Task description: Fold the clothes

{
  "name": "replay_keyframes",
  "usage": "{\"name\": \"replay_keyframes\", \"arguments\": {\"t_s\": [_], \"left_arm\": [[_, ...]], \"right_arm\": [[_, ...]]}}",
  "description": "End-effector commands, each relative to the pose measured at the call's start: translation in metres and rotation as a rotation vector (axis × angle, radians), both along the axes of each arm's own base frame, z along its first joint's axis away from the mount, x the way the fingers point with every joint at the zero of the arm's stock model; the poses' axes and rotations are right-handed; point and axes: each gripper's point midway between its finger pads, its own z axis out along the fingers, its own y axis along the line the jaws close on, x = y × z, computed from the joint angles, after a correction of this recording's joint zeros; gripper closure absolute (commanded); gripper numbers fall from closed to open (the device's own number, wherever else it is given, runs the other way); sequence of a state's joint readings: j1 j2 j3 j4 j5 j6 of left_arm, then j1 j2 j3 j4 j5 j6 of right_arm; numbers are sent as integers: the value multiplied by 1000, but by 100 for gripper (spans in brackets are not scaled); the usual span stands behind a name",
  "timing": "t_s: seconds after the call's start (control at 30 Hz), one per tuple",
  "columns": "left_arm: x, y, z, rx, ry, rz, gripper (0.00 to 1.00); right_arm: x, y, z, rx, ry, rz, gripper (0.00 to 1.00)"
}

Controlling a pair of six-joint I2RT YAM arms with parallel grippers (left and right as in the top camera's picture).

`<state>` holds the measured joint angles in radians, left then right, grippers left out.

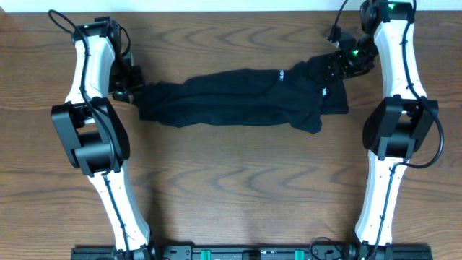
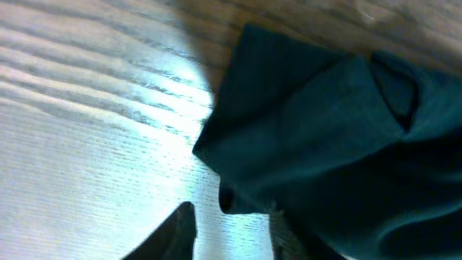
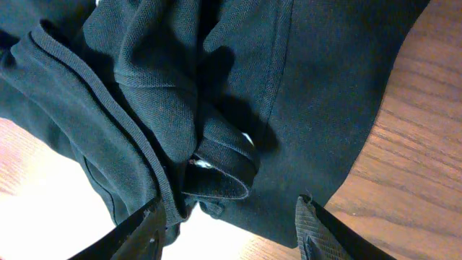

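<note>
The black shirt [image 1: 238, 101] lies bunched in a long strip across the far part of the wooden table, with small white marks [image 1: 276, 74] on it. My left gripper [image 1: 132, 92] is at the shirt's left end. In the left wrist view its fingers [image 2: 232, 213] are apart, with bare table between them and the right finger over the shirt's edge [image 2: 325, 130]. My right gripper [image 1: 339, 66] is at the shirt's upper right end. In the right wrist view its fingers [image 3: 229, 206] are wide open around folds of the shirt [image 3: 216, 87], and a bit of white tag [image 3: 246, 138] shows.
The wooden table [image 1: 238, 188] stretches toward the near edge in front of the shirt. Both arm bases stand at the near edge, the left one [image 1: 123, 217] and the right one [image 1: 375, 217]. The table's far edge [image 1: 231, 6] runs well behind the shirt.
</note>
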<state>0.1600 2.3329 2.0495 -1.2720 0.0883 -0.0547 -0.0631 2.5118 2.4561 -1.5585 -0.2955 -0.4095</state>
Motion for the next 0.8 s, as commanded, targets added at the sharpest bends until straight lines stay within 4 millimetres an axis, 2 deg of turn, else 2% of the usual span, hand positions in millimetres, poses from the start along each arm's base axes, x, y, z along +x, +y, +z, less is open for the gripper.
{"name": "replay_keyframes", "arguments": {"t_s": [0.0, 0.07, 0.17, 0.27, 0.33, 0.57, 0.67, 0.77], "left_arm": [[-3, 7, -8, 23, 24, 64, 61], [0, 10, -8, 25, 9, 76, 58], [9, 10, -11, 25, -25, 73, 47], [17, -6, -20, -46, -67, 13, 40], [19, -17, -29, -104, -85, -44, 39], [4, -23, -63, -142, -67, -111, 38], [1, -31, -67, -188, -74, -151, 37], [2, -52, -66, -311, -117, -232, 37]], "right_arm": [[0, 2, 3, 13, -8, 9, 43], [0, 2, 3, 16, -9, 8, 43], [0, 2, 3, 16, -8, 8, 43], [0, 2, 3, 17, -8, 8, 42], [0, 3, 3, 19, -8, 8, 42], [0, 3, 3, 19, -8, 9, 41], [0, 3, 3, 20, -8, 8, 40], [0, 4, 4, 26, -9, 8, 41]]}}
